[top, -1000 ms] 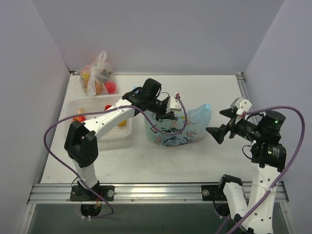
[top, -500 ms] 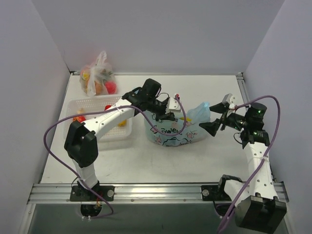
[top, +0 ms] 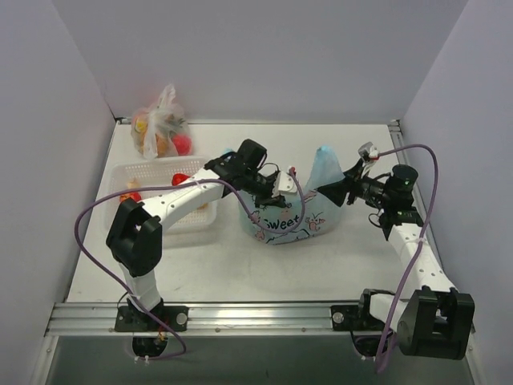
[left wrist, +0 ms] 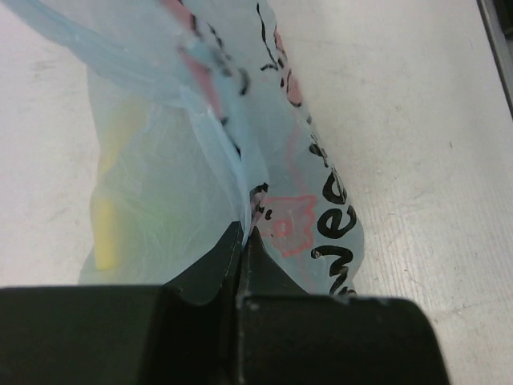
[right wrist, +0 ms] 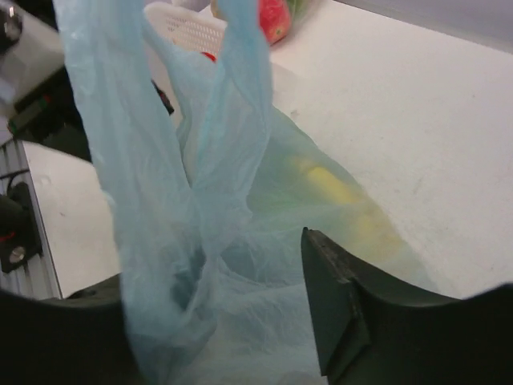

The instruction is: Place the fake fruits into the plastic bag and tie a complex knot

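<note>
Left end effector (top: 277, 186), seen from above, is clamped on the top edge of the single blue plastic bag (top: 288, 223), at the bag's end nearer the white basket (top: 140, 172). The bag sits on the worktop (top: 240, 265) just right of the basket. Its long axis runs straight away from the basket, and its black lettering faces the camera. One handle (top: 325, 164) stands up at the end far from the basket, its tip rising toward the back wall. Right end effector (top: 335, 191) is at the foot of that handle, on the side away from the basket. At least three fake fruits (top: 181, 178) show in the basket, one red, one orange-red and one orange-yellow; the left arm covers the rest. One clear bag of fruit (top: 160, 132) lies just behind the basket.

From the left wrist, the two fingers meet with a fold of blue film pinched between their tips. The printed bag stretches away from them, and one yellow shape and a green tint show through it.

From the right wrist, the two fingers (right wrist: 345, 313) stand apart with the handle's gathered film hanging between them, not squeezed. One long yellow fruit (right wrist: 341, 192) lies inside the bag with green beside it, and the basket's rim shows behind the handle.
</note>
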Controlling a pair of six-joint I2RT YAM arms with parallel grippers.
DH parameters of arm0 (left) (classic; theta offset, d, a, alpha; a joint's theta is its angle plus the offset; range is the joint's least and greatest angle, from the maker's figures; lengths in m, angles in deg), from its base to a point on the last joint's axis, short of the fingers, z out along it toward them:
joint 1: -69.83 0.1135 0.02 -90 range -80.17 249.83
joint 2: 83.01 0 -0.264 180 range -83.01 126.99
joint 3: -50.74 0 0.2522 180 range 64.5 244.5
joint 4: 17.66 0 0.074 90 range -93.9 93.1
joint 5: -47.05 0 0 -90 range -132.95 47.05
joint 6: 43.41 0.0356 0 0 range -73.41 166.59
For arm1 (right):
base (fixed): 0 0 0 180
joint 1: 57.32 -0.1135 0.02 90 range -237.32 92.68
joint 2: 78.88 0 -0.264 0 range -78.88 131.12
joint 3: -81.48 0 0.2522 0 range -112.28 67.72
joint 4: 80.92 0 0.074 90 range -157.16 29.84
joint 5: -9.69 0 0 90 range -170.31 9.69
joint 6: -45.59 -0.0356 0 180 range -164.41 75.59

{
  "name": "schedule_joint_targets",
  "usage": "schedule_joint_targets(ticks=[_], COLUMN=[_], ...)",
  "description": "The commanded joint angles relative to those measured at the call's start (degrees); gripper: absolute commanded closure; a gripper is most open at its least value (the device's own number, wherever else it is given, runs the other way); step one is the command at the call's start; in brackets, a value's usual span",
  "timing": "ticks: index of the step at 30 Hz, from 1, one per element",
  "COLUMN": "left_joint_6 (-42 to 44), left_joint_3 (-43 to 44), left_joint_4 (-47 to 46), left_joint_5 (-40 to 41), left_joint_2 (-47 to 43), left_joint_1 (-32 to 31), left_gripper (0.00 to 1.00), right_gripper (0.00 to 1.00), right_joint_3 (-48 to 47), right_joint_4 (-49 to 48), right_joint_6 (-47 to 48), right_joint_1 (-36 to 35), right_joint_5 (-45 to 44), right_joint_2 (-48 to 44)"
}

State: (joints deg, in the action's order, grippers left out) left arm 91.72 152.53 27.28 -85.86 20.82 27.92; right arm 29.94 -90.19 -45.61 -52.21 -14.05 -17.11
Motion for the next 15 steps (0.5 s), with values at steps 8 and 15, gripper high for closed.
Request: schedule_joint_targets(ticks=[8,15], left_joint_6=[-3.90,-4.51], left_joint_3=[-18.14,-18.77], left_joint_4=[-22.27,-25.90], left_joint_5=[14.17,16.46], left_joint_2=[-5.74,-5.39], left_joint_1=[-4.23,-5.02], left_gripper=[1.00,1.00], right_gripper=[1.00,1.00], right_joint_3=[4.91,5.17], right_joint_4=[-7.05,-2.73], right_joint_6=[-26.15,-27.72], right_joint_1=[-2.11,-2.55], right_joint_5=[-7.89,-8.95], right_joint_2=[3.09,3.61])
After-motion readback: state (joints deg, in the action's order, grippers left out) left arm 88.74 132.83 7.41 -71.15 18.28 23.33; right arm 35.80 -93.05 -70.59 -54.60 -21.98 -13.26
